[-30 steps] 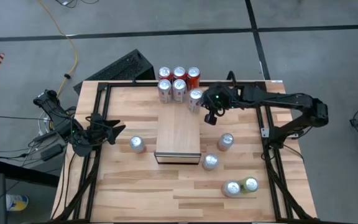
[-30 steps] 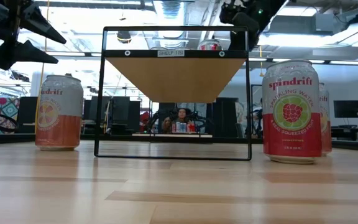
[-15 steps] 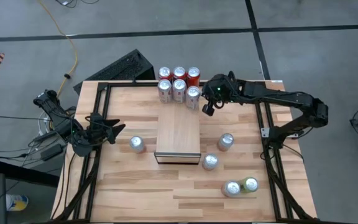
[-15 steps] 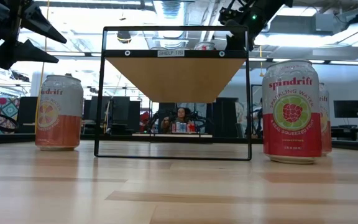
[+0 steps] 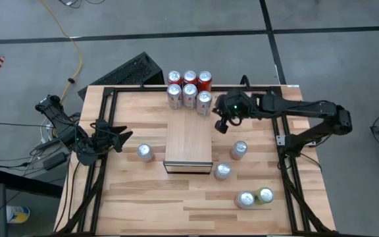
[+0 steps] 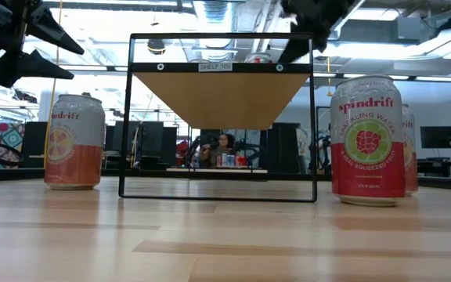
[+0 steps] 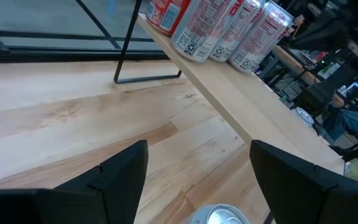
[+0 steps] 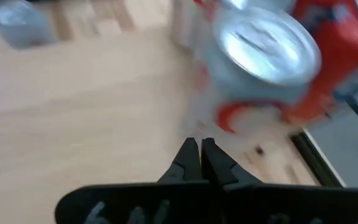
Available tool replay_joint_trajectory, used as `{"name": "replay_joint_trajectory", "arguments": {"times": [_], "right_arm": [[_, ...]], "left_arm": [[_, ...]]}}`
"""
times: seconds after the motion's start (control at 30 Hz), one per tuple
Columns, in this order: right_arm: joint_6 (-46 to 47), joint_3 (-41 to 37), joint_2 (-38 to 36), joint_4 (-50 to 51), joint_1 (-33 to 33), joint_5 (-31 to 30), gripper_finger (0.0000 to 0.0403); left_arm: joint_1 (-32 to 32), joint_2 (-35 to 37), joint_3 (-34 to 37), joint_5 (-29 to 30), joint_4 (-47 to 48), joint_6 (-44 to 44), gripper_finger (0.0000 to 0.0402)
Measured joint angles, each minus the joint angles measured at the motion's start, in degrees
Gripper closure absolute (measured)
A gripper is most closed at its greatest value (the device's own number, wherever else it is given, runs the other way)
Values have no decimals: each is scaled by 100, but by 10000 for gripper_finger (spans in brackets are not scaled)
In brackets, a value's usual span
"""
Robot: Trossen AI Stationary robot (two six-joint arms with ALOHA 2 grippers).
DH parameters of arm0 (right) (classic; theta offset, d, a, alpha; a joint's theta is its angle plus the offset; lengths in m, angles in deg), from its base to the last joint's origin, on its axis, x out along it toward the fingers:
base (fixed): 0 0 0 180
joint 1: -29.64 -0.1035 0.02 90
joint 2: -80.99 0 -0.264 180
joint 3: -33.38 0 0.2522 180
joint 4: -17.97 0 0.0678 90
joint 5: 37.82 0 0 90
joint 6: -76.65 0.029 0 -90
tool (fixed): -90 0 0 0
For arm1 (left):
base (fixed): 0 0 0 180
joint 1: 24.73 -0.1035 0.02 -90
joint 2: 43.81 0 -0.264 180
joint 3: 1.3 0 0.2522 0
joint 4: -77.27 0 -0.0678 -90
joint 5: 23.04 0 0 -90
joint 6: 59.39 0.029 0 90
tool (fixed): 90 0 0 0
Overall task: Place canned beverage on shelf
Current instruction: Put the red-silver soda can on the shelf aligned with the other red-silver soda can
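The shelf point(image 5: 188, 141), a raised light-wood platform with a dark front edge, stands mid-table. Several cans point(image 5: 189, 87) stand in two rows on its far end; their sides show in the left wrist view point(image 7: 216, 28). My right gripper point(image 5: 221, 126) hangs shut just right of the near-right can point(image 5: 204, 100), level with the can tops and touching nothing. The right wrist view shows its tips point(image 8: 199, 148) short of that can's silver top point(image 8: 263, 43). My left gripper point(image 5: 125, 137) waits open at the table's left side, above a loose can point(image 5: 145, 152).
Loose cans point(image 5: 239, 149) stand on the table right of the shelf and at its near right corner point(image 5: 223, 170). Two more, one green point(image 5: 264, 195), are near the front right. In the low view an orange can point(image 6: 74, 141) and a raspberry can point(image 6: 366, 141) flank the shelf frame point(image 6: 124, 117).
My right gripper, still shut, swung toward the far edge beside the cans. It then drew back toward the near edge, rising a little and rolling. The near-right can on the shelf has slid a little toward the shelf's far end.
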Motion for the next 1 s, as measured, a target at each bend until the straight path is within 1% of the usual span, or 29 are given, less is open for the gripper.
{"name": "replay_joint_trajectory", "arguments": {"times": [0.13,0.23,0.47,0.77,1.0], "right_arm": [[-96,4,134,-591,-146,75,403],[-96,4,283,-708,-141,120,403],[-208,4,466,-675,-25,116,403],[-222,2,510,-685,110,103,403],[-220,2,505,-674,128,-79,403]], "left_arm": [[0,-1,0,18,6,9,132],[0,0,0,23,7,4,132],[0,0,0,18,0,-16,132],[0,0,0,11,-1,-94,132],[0,0,0,10,-1,-94,132]]}}
